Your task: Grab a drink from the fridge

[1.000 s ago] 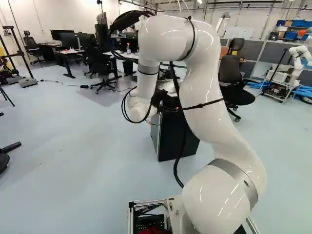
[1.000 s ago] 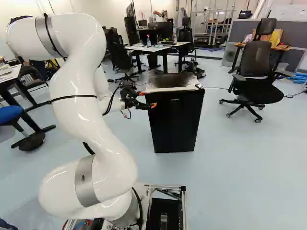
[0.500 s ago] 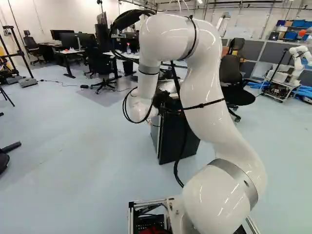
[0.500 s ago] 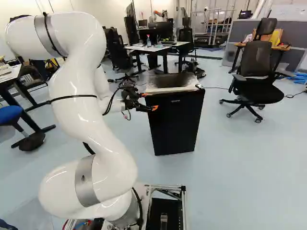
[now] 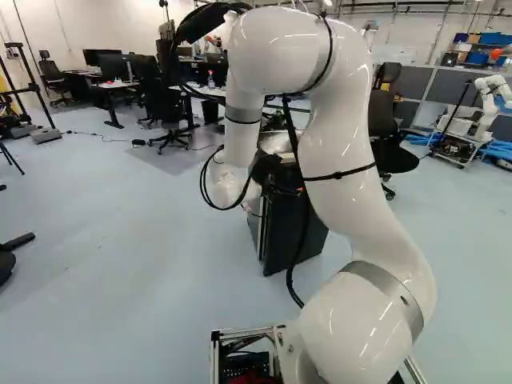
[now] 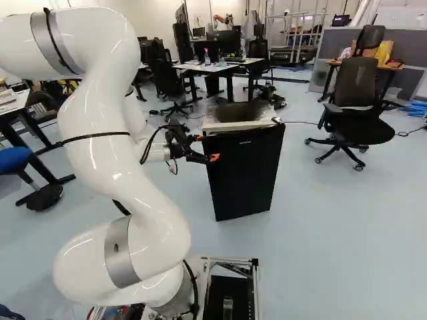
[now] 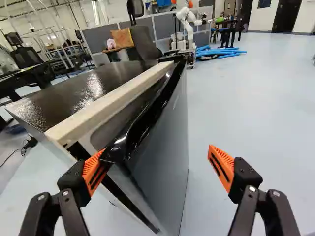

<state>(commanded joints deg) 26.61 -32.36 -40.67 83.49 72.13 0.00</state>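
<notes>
At the corner of the black fridge door (image 6: 245,175), my gripper (image 6: 207,147) reaches in from the side in the right base view. In the wrist view the gripper (image 7: 156,155) is open wide. One orange pad (image 7: 94,171) rests at the door's free edge, by the gap between door and fridge body. Out in front of the door's outer face is the other pad (image 7: 221,166), not touching it. The door (image 7: 165,147) stands ajar from the fridge (image 7: 69,93), a narrow dark gap showing. No drink is visible; the inside of the fridge is hidden.
An office chair (image 6: 355,123) stands to the right of the fridge in the right base view. Desks (image 6: 217,68) are behind it. A loose cable (image 7: 22,147) lies beside the fridge in the wrist view. Another robot (image 5: 490,100) is far off at the right.
The fridge door has swung further outward, away from its body, with my gripper at its edge. My arm has shifted a little back with it. The base has not moved.
</notes>
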